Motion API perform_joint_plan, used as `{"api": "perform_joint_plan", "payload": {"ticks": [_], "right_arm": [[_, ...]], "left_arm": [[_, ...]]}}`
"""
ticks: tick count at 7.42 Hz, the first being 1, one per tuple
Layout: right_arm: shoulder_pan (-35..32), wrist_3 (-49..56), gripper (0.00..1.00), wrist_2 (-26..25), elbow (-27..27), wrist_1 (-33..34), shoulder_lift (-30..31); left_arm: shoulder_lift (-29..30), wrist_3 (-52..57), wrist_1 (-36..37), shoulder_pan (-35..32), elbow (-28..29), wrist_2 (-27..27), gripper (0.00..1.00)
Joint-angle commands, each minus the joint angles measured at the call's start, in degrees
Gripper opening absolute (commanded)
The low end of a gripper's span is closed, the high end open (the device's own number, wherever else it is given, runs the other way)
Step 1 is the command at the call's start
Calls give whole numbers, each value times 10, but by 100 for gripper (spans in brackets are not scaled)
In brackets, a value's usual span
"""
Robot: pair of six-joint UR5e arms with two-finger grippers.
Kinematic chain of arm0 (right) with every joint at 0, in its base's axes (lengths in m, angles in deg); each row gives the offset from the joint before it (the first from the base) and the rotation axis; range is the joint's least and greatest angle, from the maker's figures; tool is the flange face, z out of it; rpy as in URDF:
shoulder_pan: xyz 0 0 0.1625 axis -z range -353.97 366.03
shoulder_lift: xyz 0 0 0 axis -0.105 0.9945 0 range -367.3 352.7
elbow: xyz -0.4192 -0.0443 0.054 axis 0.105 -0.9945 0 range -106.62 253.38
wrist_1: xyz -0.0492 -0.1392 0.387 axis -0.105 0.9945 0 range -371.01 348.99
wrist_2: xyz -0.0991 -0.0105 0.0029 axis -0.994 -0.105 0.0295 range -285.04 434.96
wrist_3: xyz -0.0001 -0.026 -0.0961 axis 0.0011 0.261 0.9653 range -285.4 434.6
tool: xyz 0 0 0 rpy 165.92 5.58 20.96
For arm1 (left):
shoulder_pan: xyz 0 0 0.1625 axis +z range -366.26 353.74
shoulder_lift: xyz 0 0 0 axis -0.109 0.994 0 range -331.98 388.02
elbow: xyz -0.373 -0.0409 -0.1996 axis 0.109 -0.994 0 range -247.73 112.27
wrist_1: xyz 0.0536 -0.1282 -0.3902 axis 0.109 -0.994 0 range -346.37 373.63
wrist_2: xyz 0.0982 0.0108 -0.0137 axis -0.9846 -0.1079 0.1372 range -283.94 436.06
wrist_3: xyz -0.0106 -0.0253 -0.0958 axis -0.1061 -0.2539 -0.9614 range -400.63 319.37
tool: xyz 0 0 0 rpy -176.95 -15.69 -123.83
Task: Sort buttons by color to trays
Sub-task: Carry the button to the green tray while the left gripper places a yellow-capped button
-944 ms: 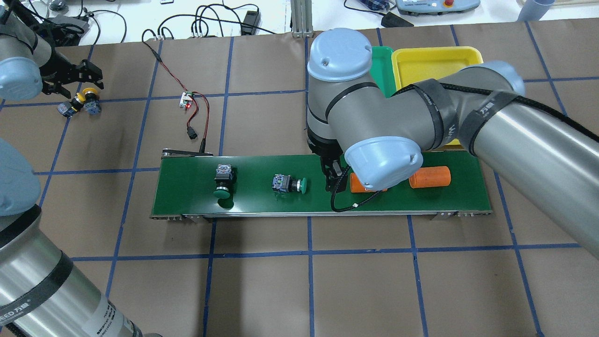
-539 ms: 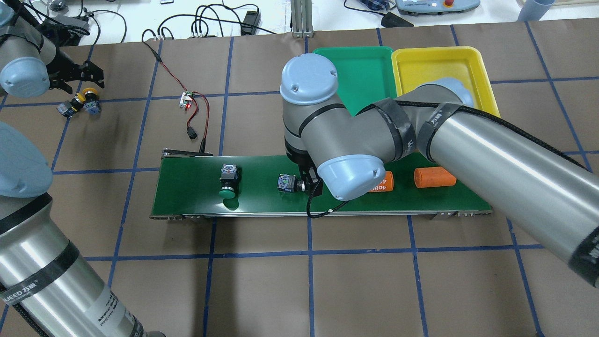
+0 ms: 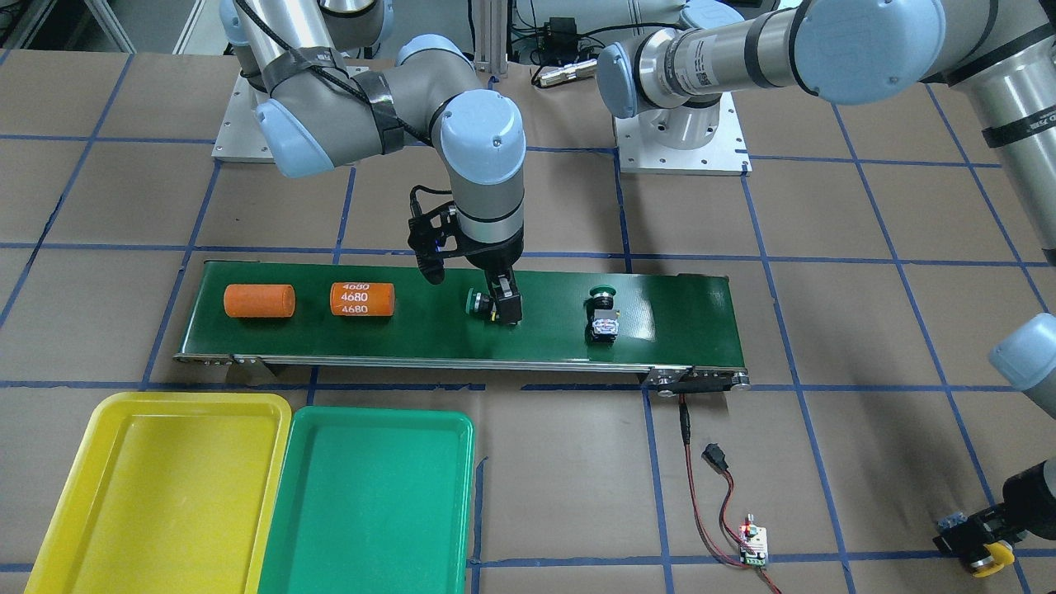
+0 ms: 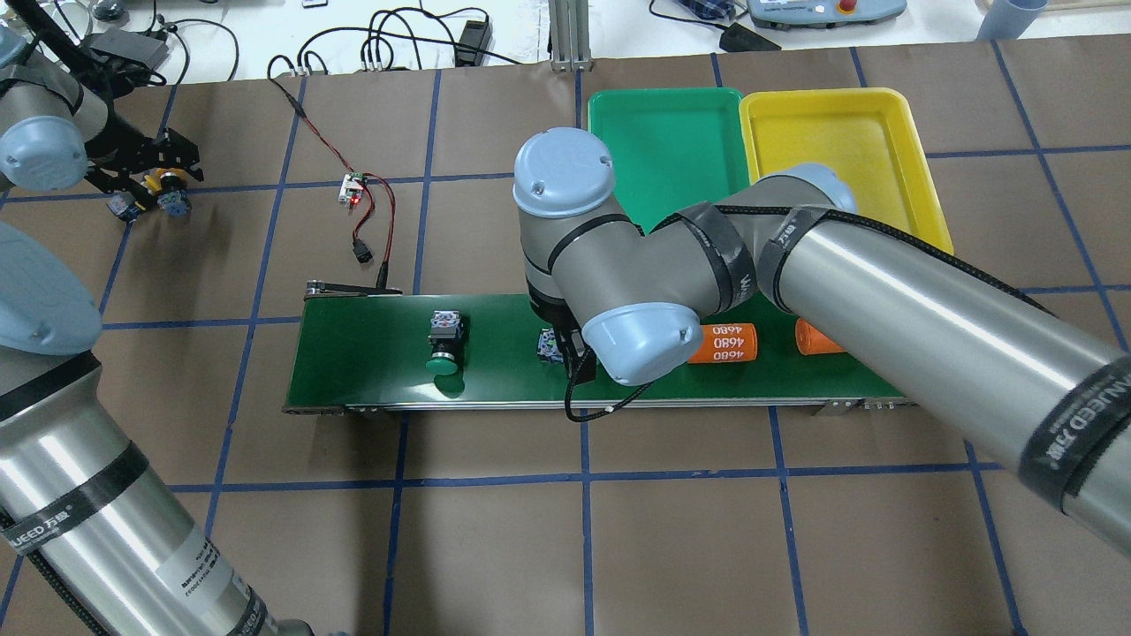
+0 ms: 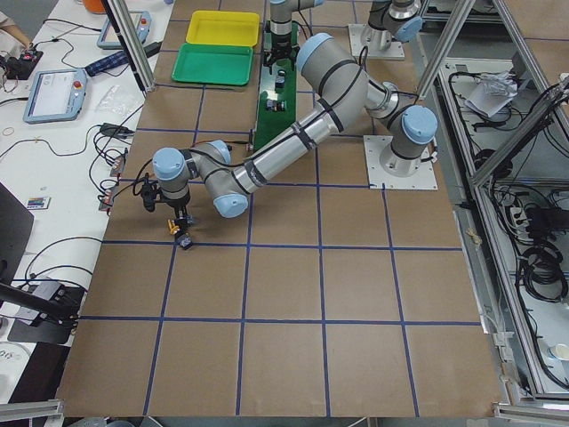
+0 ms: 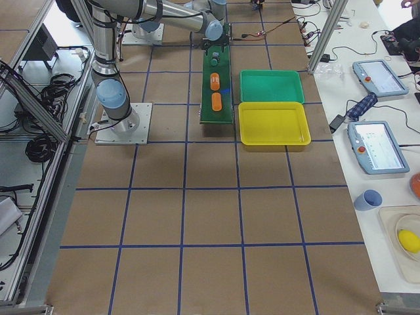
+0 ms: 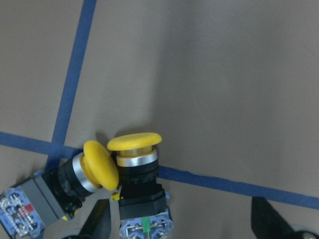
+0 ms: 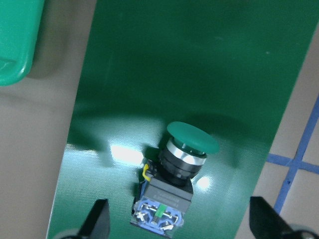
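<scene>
The counter point(image 4: 495, 548) is covered with brown paper marked by blue tape lines, and a dark green conveyor belt point(image 4: 353, 353) lies across it. On the belt, one green button point(image 8: 179, 164) lies on its side, and the right pincer point(image 3: 505, 307) hangs over it with its fingers wide on both sides, not touching it. A second green button point(image 4: 444, 340) lies further along the belt. The green tray point(image 4: 671, 141) and yellow tray point(image 4: 831, 141) hold nothing. At the far corner, the left pincer point(image 4: 150, 172) is wide above two yellow buttons point(image 7: 134, 149) that touch each other. The button looks light and rigid. Its round cap would probably slip, so the flat-sided switch body seems the better place to hold.
</scene>
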Motion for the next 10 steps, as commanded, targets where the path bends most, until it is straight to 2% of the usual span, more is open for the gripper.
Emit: {"api": "perform_joint_plan", "payload": {"ticks": [1,2,3,4,5,6,7,8,9,10], "right_arm": [[4,-6,100,-2,0,1,-10],[8,-6,100,-2,0,0,-11],[11,-5,100,-4,0,-2,-11],[11,-4,98,-5,2,-4,-17],[14,-3,83,-23,10,-9,-20],[21,-1,84,-28,23,-4,-19],[27,-1,78,-28,25,-2,-19],[29,3,29,-21,25,-2,-19],[29,3,0,-15,24,-2,-15],[30,0,0,-15,19,-1,-12]], "left_arm": [[8,-6,-3,6,0,2,100],[13,-6,-5,10,0,1,100],[16,-7,-5,12,1,1,94],[17,-6,-5,12,3,0,69],[15,-5,-6,12,7,-3,26],[13,-5,-19,10,10,-3,0],[4,-2,-23,9,7,-3,0],[-11,-2,-35,5,0,-15,0],[-47,-1,-83,-2,-20,-16,0],[-103,-1,-96,-15,-72,-18,0]]}}
